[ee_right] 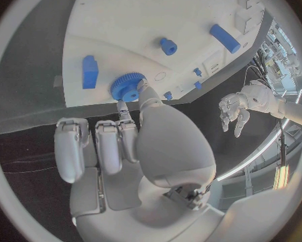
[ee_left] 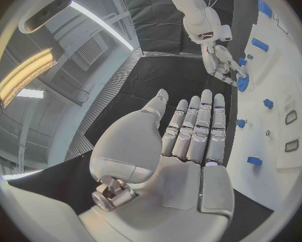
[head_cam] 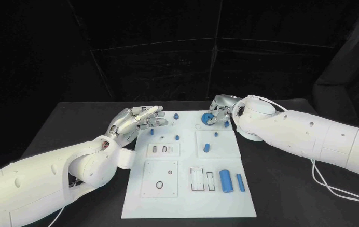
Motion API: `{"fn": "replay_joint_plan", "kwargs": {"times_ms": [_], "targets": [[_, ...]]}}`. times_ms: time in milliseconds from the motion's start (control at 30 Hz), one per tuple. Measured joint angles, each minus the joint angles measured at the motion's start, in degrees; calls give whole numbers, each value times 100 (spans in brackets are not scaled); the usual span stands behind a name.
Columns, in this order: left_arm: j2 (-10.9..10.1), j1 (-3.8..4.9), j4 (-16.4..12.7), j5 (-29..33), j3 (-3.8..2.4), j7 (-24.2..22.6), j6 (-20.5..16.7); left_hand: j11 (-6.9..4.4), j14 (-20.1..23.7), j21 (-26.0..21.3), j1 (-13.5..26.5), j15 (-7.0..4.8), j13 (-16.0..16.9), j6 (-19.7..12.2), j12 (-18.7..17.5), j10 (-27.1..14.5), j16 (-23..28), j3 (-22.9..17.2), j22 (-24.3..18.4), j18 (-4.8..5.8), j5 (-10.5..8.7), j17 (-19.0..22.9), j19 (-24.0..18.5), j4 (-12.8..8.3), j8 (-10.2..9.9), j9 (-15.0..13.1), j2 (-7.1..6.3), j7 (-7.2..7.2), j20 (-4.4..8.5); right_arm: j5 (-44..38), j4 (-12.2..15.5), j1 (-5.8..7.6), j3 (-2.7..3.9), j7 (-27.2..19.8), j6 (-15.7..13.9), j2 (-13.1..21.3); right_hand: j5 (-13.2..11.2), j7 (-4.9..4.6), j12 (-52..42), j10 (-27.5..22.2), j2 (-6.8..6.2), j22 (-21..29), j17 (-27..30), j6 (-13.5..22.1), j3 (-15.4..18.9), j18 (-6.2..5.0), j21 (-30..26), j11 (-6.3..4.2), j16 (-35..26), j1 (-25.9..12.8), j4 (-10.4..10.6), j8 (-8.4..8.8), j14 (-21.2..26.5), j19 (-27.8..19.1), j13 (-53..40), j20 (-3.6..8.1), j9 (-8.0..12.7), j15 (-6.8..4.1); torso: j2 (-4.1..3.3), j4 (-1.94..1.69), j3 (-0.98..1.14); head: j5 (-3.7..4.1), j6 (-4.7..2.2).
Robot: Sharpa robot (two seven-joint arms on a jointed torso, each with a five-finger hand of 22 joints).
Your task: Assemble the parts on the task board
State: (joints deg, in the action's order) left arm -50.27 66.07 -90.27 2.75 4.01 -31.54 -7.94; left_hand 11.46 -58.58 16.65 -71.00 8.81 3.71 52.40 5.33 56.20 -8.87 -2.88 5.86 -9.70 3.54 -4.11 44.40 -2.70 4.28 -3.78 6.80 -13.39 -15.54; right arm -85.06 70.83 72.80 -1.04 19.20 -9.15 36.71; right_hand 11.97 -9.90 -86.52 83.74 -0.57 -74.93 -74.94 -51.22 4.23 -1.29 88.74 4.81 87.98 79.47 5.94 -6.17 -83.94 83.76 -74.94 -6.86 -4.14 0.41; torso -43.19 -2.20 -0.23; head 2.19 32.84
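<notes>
The white task board (head_cam: 187,196) lies in the middle of the black table. A blue gear (head_cam: 207,117) sits at the board's far edge, and my right hand (head_cam: 221,109) pinches it between thumb and a finger. The right wrist view shows the gear (ee_right: 126,86) at the fingertips (ee_right: 143,87), close to the board (ee_right: 124,21). My left hand (head_cam: 138,119) hovers over the board's far left corner with flat, straight fingers and nothing in it. The left wrist view shows that open palm (ee_left: 191,145), with the right hand (ee_left: 221,62) and the gear (ee_left: 243,82) beyond it.
Small blue pegs (head_cam: 176,116) (head_cam: 178,137) and an oval piece (head_cam: 206,147) lie on the board's far half. Two blue cylinders (head_cam: 224,180) (head_cam: 240,182) rest near the right edge beside rectangular slots (head_cam: 196,179). A blue block (ee_right: 90,71) sits near the gear.
</notes>
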Motion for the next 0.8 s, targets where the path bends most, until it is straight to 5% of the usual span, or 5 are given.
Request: {"fn": "replay_joint_plan", "kwargs": {"times_ms": [367,467,633,800], "targets": [[9,0,12,0,1,7,10,0,0,0,0,0,0,0,22,0,0,0,1,0,0,0,0,0,0,0,0,0,0,-397,33,-7,-3,130,-70,-59,-74,39,0,0,70,0,0,-153,-91,0,29,0,0,70,-72,-80,0,0,0,0,-6,0,-1,-3,3,8,-7],[9,0,12,1,1,9,15,0,0,0,0,0,0,0,22,0,0,0,1,0,0,0,0,0,0,0,0,0,0,-488,43,-9,-3,153,-106,-65,-247,83,-46,32,253,0,1,-421,-318,0,29,-32,0,254,-206,-177,-2,2,-1,1,-15,-7,-1,-3,3,6,-3],[9,0,13,0,1,12,25,0,0,0,0,0,0,0,22,0,0,0,1,0,0,0,0,0,0,0,0,0,0,-618,66,-9,-3,176,-207,-73,-296,96,-105,38,315,1,1,-558,-599,-1,62,-148,0,380,-376,-243,-5,33,-2,123,-6,-168,-1,-3,2,-2,-5],[5,0,20,-5,1,14,29,0,0,0,0,0,0,0,22,0,0,0,-4,0,0,0,0,0,0,0,0,0,0,-704,110,-12,-5,179,-310,-70,-266,97,-113,27,339,1,1,-558,-717,-1,62,-177,0,431,-442,-243,-12,20,-10,186,7,-198,-1,-3,3,-4,-9]]}}
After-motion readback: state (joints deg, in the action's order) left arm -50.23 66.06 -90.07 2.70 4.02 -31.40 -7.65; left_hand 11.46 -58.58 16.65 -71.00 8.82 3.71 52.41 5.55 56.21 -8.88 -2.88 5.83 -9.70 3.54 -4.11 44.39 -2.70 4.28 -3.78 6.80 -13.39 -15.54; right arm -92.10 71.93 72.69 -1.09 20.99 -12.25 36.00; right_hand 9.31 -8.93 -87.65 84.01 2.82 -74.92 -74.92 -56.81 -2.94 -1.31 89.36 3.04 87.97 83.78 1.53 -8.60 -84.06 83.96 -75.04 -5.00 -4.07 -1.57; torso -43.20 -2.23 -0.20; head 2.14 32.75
